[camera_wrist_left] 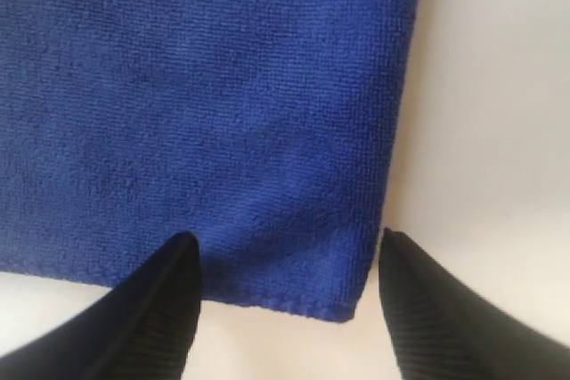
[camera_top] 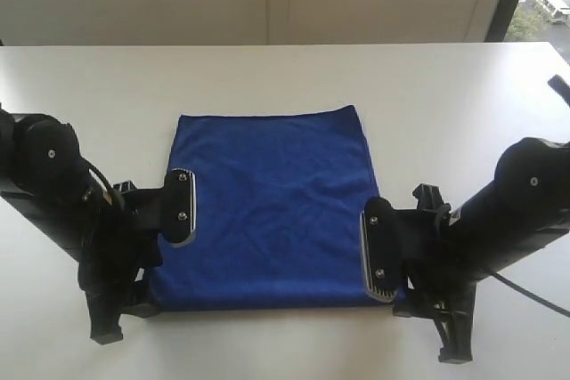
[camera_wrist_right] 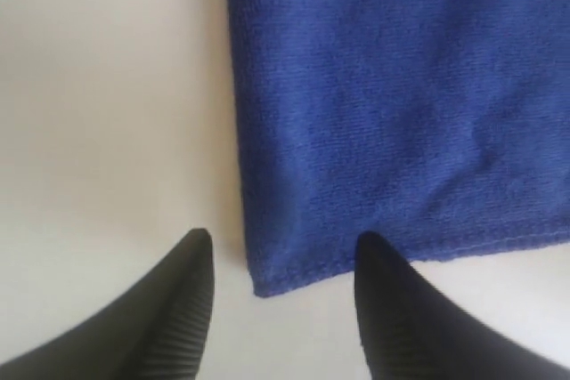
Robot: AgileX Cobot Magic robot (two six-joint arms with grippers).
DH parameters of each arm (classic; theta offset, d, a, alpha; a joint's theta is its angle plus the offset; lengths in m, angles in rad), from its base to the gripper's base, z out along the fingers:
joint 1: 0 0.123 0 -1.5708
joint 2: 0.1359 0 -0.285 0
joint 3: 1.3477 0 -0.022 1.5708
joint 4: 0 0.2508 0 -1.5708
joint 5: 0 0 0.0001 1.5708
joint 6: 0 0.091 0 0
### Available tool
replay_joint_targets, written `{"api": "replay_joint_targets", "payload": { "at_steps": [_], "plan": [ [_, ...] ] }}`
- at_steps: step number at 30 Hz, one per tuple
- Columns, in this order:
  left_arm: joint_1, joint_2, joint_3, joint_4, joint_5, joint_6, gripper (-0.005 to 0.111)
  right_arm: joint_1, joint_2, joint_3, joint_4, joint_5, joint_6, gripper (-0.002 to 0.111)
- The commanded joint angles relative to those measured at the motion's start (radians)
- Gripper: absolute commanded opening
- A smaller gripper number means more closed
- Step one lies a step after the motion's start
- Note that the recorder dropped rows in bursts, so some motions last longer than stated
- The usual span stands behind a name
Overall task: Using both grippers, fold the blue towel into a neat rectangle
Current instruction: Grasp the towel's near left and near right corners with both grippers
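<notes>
Worktop (camera_top: pixel 445 95): white, plain, running back to a pale wall.

Blue towel (camera_top: pixel 276 202): lies spread out at the middle of the worktop, between the two arms. One flat sheet, roughly rectangular, with a few soft creases across the middle. Far edge straight. Near edge runs between the two claws. Fuzzy pile, and a thin stitched hem shows along the edges in both wrist views.

Left arm (camera_top: pixel 53 193): black, low over the worktop beside the towel's left side, with its end reaching in over the cloth's left edge.

Right arm (camera_top: pixel 517 202): black, mirrored on the other side, with its end over the right edge near the front corner.

Left claw (camera_wrist_left: pixel 285 236): jaws spread wide, nothing held. It straddles the near left corner of the towel (camera_wrist_left: pixel 205 104). One tip is over the cloth and the other over bare worktop just beside the side hem. Cannot tell whether the tips touch down.

Right claw (camera_wrist_right: pixel 282 235): jaws likewise apart and empty, straddling the near right corner of the towel (camera_wrist_right: pixel 401 86). One tip is over the cloth near the hem and the other over bare worktop. Contact cannot be told.
</notes>
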Motion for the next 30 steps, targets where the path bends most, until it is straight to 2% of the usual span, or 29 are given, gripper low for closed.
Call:
{"api": "replay_joint_targets", "payload": {
  "at_steps": [1, 7, 12, 14, 20, 27, 28, 30],
  "plan": [
    [-0.005, -0.001, 0.009, -0.02, 0.008, 0.003, 0.063, 0.001, 0.028, 0.005, 0.006, -0.012, -0.014, 0.047],
    [-0.005, -0.001, 0.009, -0.02, 0.018, 0.024, 0.063, 0.001, 0.069, 0.005, 0.006, -0.038, -0.014, 0.047],
    [-0.005, -0.001, 0.009, -0.02, 0.018, 0.029, 0.063, 0.001, 0.088, 0.005, 0.006, -0.038, -0.014, 0.03],
    [-0.005, -0.001, 0.009, -0.02, 0.018, 0.029, 0.059, 0.001, 0.088, 0.005, 0.006, -0.038, -0.014, 0.023],
    [-0.005, 0.012, 0.009, -0.018, 0.059, 0.029, 0.03, 0.001, 0.088, 0.005, 0.006, -0.031, -0.014, 0.009],
    [-0.005, 0.045, 0.009, -0.018, 0.112, 0.108, 0.007, 0.001, 0.085, 0.005, 0.006, -0.032, -0.014, 0.008],
    [-0.005, 0.045, 0.009, -0.018, 0.11, 0.115, 0.001, 0.001, 0.082, 0.005, 0.006, -0.032, -0.014, 0.008],
    [-0.005, 0.04, 0.007, -0.016, 0.11, 0.12, 0.0, 0.001, 0.068, 0.005, 0.004, -0.038, -0.014, 0.008]
  ]
}}
